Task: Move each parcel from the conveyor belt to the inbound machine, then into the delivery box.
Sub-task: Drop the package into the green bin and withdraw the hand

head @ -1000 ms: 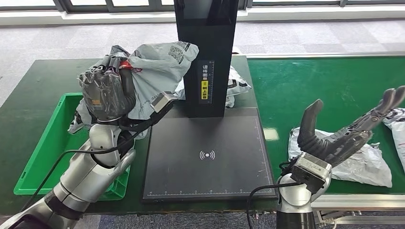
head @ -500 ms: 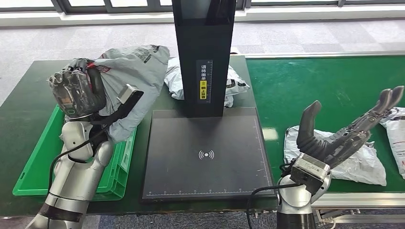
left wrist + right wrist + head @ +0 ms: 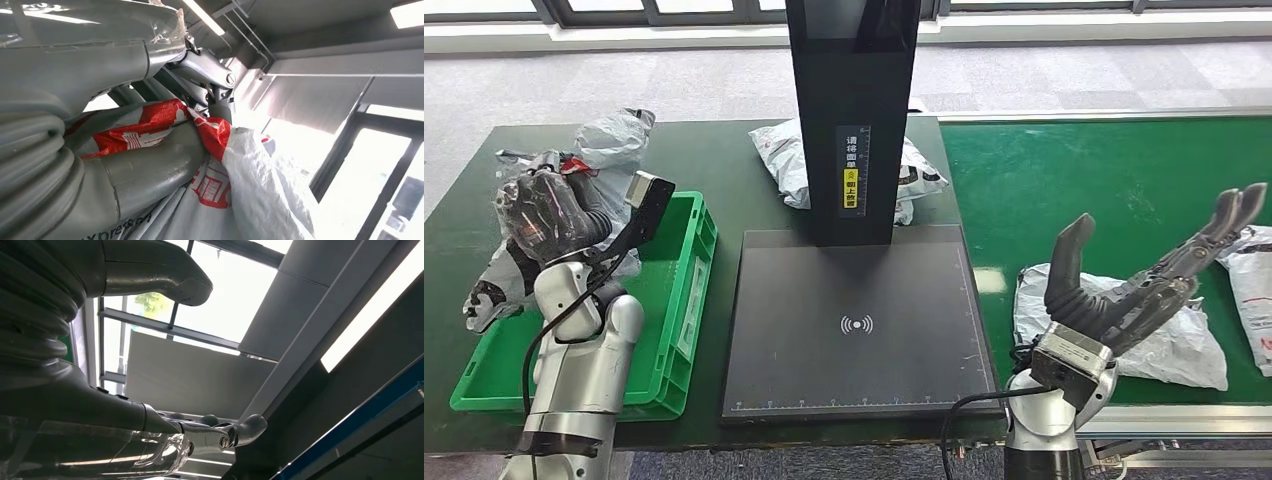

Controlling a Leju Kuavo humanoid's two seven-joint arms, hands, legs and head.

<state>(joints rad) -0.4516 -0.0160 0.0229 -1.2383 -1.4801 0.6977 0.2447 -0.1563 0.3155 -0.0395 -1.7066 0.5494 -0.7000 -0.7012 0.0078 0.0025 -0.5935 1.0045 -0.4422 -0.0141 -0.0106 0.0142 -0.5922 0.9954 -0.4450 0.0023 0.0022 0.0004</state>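
The left hand point(image 3: 549, 215) had its fingers point(image 3: 150, 165) curled tight around a grey bag point(image 3: 609, 140). The bag was bunched up in the grip, with most of it hanging down at the left of the frame, over the far left end of the green box point(image 3: 686, 290). It was probably held there so it could be dropped into the box, the last stop for each bag. In the wrist view the bag showed red patches with white marks and the letters "xpres", likely part of a shipping name.

The right hand point(image 3: 1139, 290) was at the lower right of the frame, palm up, fingers spread wide, holding nothing. It hovered over a white bag point(image 3: 1189, 345) lying on the green belt point(image 3: 1104, 190), maybe ready to pick that one next. Another bag point(image 3: 1254, 290) poked in at the right edge.

In the middle sat the black machine point(image 3: 854, 100) with its flat plate point(image 3: 854, 370), which had a white wave sign on it. A strip on the tall post showed small white writing and a yellow tag, too small to read. One more white bag point(image 3: 789, 165) lay behind the post.
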